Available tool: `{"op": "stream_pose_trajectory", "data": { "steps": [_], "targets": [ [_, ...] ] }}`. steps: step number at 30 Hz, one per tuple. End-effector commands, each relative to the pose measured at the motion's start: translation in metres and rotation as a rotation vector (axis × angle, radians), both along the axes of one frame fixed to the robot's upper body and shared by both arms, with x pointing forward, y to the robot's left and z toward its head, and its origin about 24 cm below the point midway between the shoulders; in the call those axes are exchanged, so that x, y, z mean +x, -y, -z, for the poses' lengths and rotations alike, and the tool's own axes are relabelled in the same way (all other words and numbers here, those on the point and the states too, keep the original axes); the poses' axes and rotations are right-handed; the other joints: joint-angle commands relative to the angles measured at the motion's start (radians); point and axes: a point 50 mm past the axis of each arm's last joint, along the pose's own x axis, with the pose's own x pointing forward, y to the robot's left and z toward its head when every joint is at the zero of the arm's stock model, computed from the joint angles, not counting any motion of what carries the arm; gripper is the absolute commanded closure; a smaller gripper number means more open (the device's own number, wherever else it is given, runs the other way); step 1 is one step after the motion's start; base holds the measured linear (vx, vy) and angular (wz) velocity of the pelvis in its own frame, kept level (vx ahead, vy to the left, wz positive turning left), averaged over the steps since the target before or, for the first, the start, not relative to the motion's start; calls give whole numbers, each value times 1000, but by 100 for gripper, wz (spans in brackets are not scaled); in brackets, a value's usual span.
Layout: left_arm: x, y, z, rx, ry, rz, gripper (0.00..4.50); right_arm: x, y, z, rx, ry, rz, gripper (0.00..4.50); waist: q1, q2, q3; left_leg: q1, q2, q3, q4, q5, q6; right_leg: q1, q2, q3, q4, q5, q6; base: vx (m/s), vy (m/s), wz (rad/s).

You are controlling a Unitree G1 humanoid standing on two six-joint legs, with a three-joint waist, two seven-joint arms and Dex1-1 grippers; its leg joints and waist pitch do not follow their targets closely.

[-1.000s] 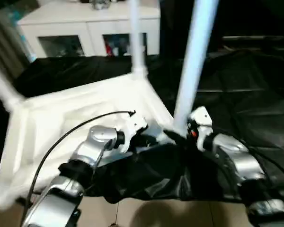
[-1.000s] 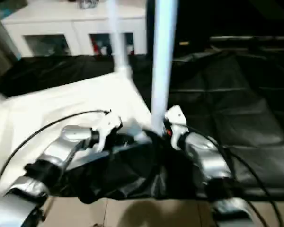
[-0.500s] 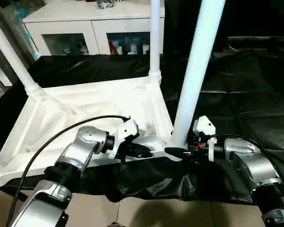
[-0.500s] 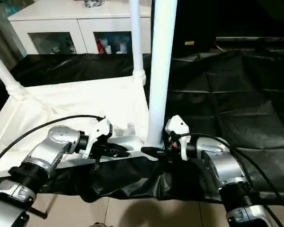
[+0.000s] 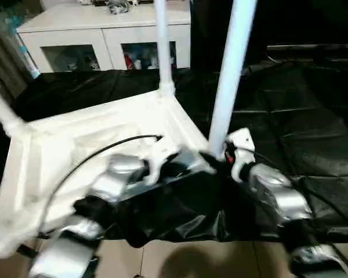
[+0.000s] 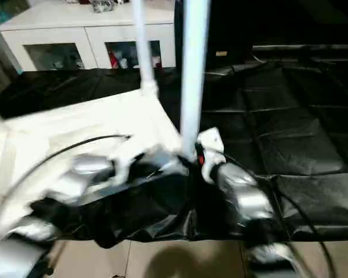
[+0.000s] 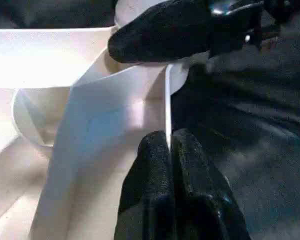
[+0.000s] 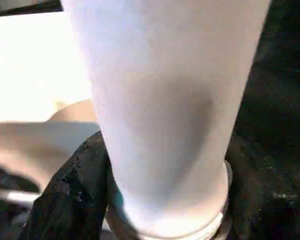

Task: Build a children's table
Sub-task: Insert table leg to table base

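Right pincer (image 5: 216, 163) sits at the foot of the near leg (image 5: 231, 69), one black finger on each side of the tube just above its socket; the right wrist view shows the fingers (image 8: 72, 195) flanking the leg (image 8: 165, 110), looks like a grip but full contact is not certain. Left pincer (image 7: 170, 150) is pinched nearly shut on the thin edge wall of the tabletop (image 5: 98, 145), right beside that same corner socket. Tabletop lies upside down, ribbed underside up, on a worktop draped in black cloth (image 5: 313, 116). Taking the near leg as landmark: a second leg (image 5: 161, 43) stands in the corner socket behind it, a third leg (image 5: 1, 110) rises from the far-left corner, well apart. White cabinet (image 5: 104, 35) with glass fronts sits behind the tabletop. Judged step: seating or steadying the near leg in its socket while the left pincer holds the rim. Risks: leg is long and held low down, so any sideways push could lever it over or pop it out if not fully seated; thin edge wall gives little purchase, so the left pincer could slip and let the tabletop skid on the slick cloth; near edge sits close to the worktop's front, so a slide could tip the piece off.
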Motion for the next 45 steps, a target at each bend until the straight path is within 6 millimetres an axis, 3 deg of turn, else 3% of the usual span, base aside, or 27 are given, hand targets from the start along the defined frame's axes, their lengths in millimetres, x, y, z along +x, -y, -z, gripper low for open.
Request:
{"op": "stream_pose_trajectory", "data": {
  "steps": [1, 3, 4, 7, 8, 10, 11, 15, 18, 19, 23, 27, 32, 37, 41, 42, 45],
  "targets": [
    [5, 7, -9, -53, 24, -42, 450, -11, -2, 28, -18, -124, 32, 176, -1, -7, -55, 21, 26, -10, -77, -329, 18, 36, -55, 39, -95, -370, -167, 0, 0, 0],
    [5, 11, -10, -61, 26, -31, 450, -11, -8, 26, 1, -107, 2, 176, 0, -8, -55, 20, 26, -12, -78, -334, 24, 38, -56, 39, -95, -374, -165, 0, 0, 0],
    [4, 14, -11, -66, 27, -14, 450, -11, -11, 24, 24, -96, -26, 121, 0, -4, -56, 18, 27, -13, -79, -336, 25, 40, -56, 39, -95, -372, -162, 0, 0, 0],
    [2, 15, -11, -74, 29, 34, 450, -11, -14, 17, 69, -74, -80, 107, -2, -3, -57, 13, 28, -15, -80, -331, 33, 44, -56, 39, -91, -332, -171, 0, 0, 0],
    [0, 13, -11, -75, 28, 59, 450, -11, -13, 14, 61, -60, -105, 75, -1, -2, -59, 11, 29, -15, -80, -313, 36, 47, -57, 39, -87, -308, -176, 0, 0, 0],
    [-1, 10, -10, -75, 24, 82, 450, -11, -10, 11, 48, -47, -135, 75, 1, -3, -61, 10, 28, -14, -77, -293, 44, 49, -56, 39, -85, -277, -184, 0, 0, 0],
    [-6, 3, -10, -75, 10, 141, 450, -15, -4, 5, 28, -27, -231, 75, 2, -2, -64, 8, 28, -14, -74, -269, 53, 52, -57, 39, -81, -248, -191, 0, 0, 0],
    [-11, -3, -10, -61, -5, 207, 450, -21, 4, 1, 5, -15, -352, 75, 8, -6, -72, 3, 31, -11, -63, -186, 100, 56, -57, 38, -63, -121, -230, 0, 0, 0],
    [-18, -17, -11, -47, -38, 310, 450, -33, 18, -7, -13, -23, -526, 75, 17, -6, -72, 3, 34, -8, -58, -157, 126, 56, -57, 38, -58, -88, -245, 0, 0, 0],
    [-19, -18, -11, -45, -41, 318, 450, -34, 19, -8, -15, -25, -540, 75, 20, -12, -73, 3, 35, -7, -57, -145, 135, 56, -55, 38, -57, -78, -247, 0, 0, 0],
    [-24, -31, -13, -28, -68, 383, 450, -41, 28, -13, -33, -53, -643, 75, 32, -8, -71, 6, 37, -6, -57, -154, 136, 48, -54, 39, -55, -105, -249, 0, 0, 0],
    [-26, -42, -14, -9, -85, 410, 450, -44, 32, -15, -48, -92, -702, 75, 33, -7, -68, 8, 39, -8, -62, -187, 107, 49, -56, 41, -61, -160, -237, 0, 0, 0],
    [-27, -42, -16, -14, -85, 420, 450, -43, 29, -17, -14, -89, -686, 89, 32, -10, -70, 7, 36, -7, -60, -170, 100, 49, -55, 41, -58, -152, -237, 0, 0, 0],
    [-25, -37, -16, -23, -73, 405, 450, -43, 28, -14, 17, -99, -634, 139, 33, -9, -70, 7, 36, -6, -59, -163, 103, 48, -55, 41, -60, -159, -234, 0, 0, 0],
    [-10, -31, -16, -8, -20, 247, 450, -27, 32, 4, -52, -116, -334, 165, 25, -9, -67, 7, 33, -7, -61, -182, 74, 45, -55, 41, -65, -196, -226, 0, 0, 0],
    [-4, -28, -17, -11, -1, 190, 450, -22, 33, 7, -50, -118, -240, 170, 19, -7, -65, 11, 29, -8, -66, -219, 48, 45, -55, 39, -71, -254, -209, 0, 0, 0],
    [7, -18, -19, -25, 35, 65, 450, -13, 32, 15, -12, -136, -35, 175, 12, -8, -63, 12, 25, -8, -66, -234, 30, 43, -55, 41, -78, -297, -188, 0, 0, 0]
  ]
}}
